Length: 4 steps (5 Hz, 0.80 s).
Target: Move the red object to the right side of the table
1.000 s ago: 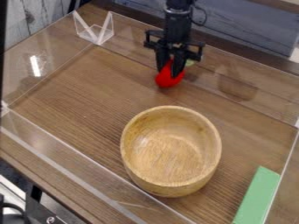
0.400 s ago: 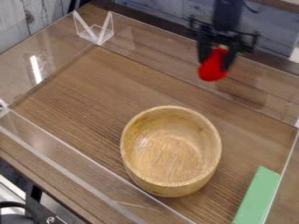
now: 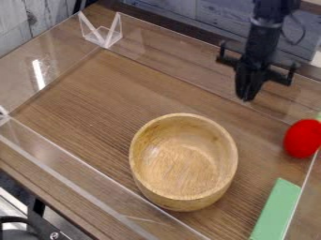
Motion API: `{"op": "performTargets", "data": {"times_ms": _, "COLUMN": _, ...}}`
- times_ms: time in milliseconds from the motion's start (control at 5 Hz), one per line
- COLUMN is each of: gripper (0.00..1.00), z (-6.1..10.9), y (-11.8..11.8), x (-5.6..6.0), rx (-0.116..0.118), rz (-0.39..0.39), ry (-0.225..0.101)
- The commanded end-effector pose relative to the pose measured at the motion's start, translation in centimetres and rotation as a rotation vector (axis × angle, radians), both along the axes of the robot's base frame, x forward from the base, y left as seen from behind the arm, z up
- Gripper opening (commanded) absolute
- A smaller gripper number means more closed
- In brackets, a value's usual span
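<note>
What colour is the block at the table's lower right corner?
The flat block is plain light green, best seen in the camera view.

no readable text, labels, brands, numbers or signs on anything in view

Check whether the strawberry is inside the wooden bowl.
No, the strawberry lies at the table's right edge, apart from the wooden bowl.

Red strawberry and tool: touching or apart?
Apart. The camera view shows brown tabletop between the tool and the strawberry.
</note>
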State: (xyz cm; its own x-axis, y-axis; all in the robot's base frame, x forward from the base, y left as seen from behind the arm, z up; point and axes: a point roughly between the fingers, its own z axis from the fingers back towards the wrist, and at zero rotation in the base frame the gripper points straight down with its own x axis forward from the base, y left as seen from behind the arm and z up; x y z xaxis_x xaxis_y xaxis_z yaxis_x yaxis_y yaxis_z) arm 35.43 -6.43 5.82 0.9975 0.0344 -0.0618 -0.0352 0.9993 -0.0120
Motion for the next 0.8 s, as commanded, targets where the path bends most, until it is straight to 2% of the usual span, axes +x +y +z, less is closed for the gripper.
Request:
{"op": "performTargets", "data": {"times_ms": 0, "gripper": 0.0, "z": 2.1, "y": 1.2, "x": 0.7, "rx": -0.002, "rz": 0.027, "ry": -0.041}}
{"op": "performTargets", "data": {"times_ms": 600, "gripper": 0.0, "z": 4.2, "y": 5.1, "x": 0.9, "rx": 0.013, "rz": 0.067, "ry": -0.032}}
